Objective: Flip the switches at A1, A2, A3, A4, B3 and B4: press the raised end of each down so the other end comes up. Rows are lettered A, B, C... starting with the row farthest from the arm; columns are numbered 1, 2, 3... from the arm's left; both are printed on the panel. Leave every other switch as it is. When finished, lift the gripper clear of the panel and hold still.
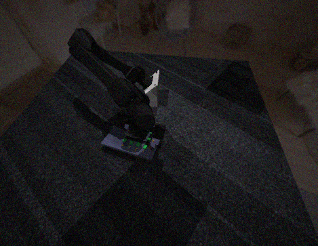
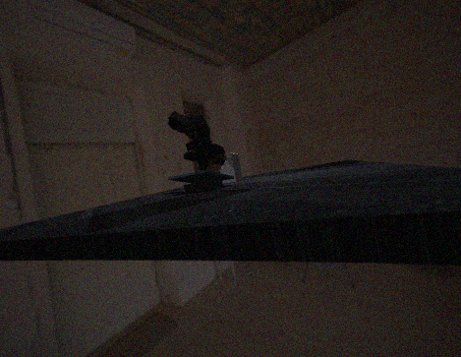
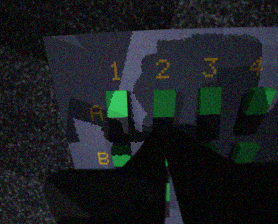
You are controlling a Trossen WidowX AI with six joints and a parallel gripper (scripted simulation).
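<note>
The switch panel [image 1: 111,141] [image 2: 177,177] [image 3: 142,42] lies under the arm. In the wrist view, switches A1 [image 3: 117,104], A2 [image 3: 164,103], A3 [image 3: 210,101] and A4 [image 3: 257,101] show green far parts and dark near parts. B1 [image 3: 121,159] and B4 [image 3: 245,152] show green in part; B3 [image 3: 211,146] is barely visible and B2 is hidden behind the fingers. Which ends are raised is hard to tell in the dark. My gripper [image 3: 166,131] is shut and empty. Its tips are over or at the near part of A2; contact cannot be told.
The arm [image 1: 110,78] [image 2: 201,138] reaches over the panel from behind and covers its far side in the top view. A pale upright piece [image 1: 154,82] [image 2: 235,166] stands beside the arm. The dark table [image 1: 225,135] [image 2: 336,192] carries patchy shadows.
</note>
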